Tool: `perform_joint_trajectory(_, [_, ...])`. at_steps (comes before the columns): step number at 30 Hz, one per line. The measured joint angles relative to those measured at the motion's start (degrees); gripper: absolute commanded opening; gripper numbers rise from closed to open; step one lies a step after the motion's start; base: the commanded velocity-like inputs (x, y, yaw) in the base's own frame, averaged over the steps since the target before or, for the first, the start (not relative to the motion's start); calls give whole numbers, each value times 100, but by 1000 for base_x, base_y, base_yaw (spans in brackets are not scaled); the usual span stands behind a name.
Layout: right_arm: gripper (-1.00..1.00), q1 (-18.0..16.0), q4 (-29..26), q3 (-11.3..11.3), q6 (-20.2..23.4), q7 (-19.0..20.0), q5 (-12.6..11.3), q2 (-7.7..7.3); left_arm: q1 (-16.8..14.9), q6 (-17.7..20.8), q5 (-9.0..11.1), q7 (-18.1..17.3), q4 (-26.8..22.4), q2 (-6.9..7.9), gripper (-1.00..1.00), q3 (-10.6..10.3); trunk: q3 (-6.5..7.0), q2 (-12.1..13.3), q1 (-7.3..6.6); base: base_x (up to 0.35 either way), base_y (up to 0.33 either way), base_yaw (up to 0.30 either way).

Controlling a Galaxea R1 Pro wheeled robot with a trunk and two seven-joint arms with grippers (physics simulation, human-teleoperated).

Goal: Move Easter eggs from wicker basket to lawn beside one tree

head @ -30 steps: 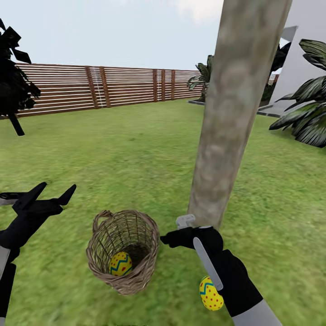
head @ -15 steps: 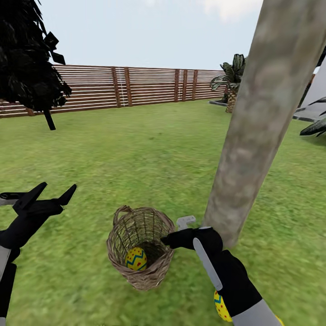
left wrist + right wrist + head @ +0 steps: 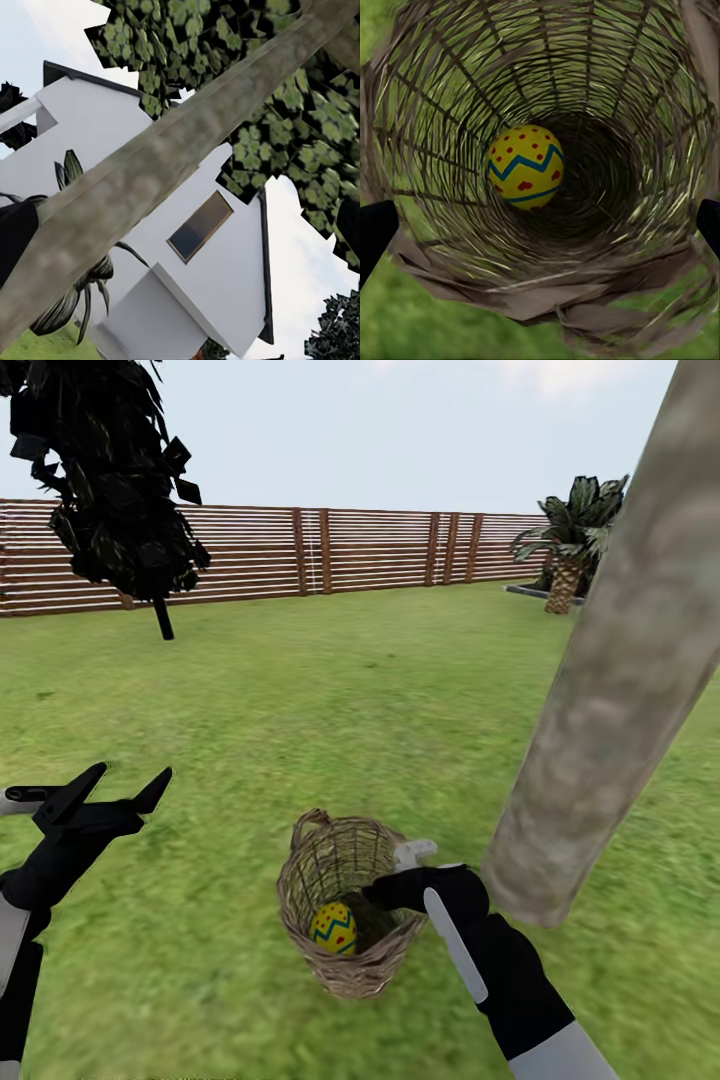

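The wicker basket (image 3: 300, 882) lies tilted on the lawn (image 3: 300, 690), just left of the foot of the tree (image 3: 610, 690). One Easter egg (image 3: 333, 928), yellow with a blue zigzag and red dots, rests inside it. My right gripper (image 3: 395, 875) hangs open at the basket's rim on the tree side. The right wrist view looks straight into the basket (image 3: 450, 90) at the egg (image 3: 525, 166), with the fingertips (image 3: 375, 232) wide apart. My left gripper (image 3: 128, 778) is open and empty over the grass at the left. The left wrist view looks up the trunk (image 3: 150, 172).
A brown slat fence (image 3: 380, 545) closes the far side of the lawn. A dark narrow tree (image 3: 120, 480) stands at the back left and a palm-like plant (image 3: 575, 540) at the back right. A white house (image 3: 150, 292) shows behind the trunk.
The whole view has swung left, so basket and trunk sit further right in the picture. My right gripper has come over the basket's rim. The egg on the grass by my right arm has left the picture.
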Motion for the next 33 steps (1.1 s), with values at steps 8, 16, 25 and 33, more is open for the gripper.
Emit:
perform_joint_trajectory(8, [100,0,32,0,2,-8,9,0,0,1,1,1,1,-3,100,3,0,0,-1,141,245,107])
perform_joint_trajectory(16, [100,-53,470,-29,2,-161,27,14,0,-25,-1,4,11,-17,100,-12,0,0,1,18,22,2])
perform_joint_trajectory(25, [100,-2236,3934,-64,-405,-1545,-1200,412,1,-27,-1,-5,3,-12,100,-11,-89,-199,110,0,0,0])
perform_joint_trajectory(33, [100,-2575,4422,-30,-614,-1523,-1842,447,0,-34,0,-5,10,-11,100,-15,-144,-321,176,0,0,0])
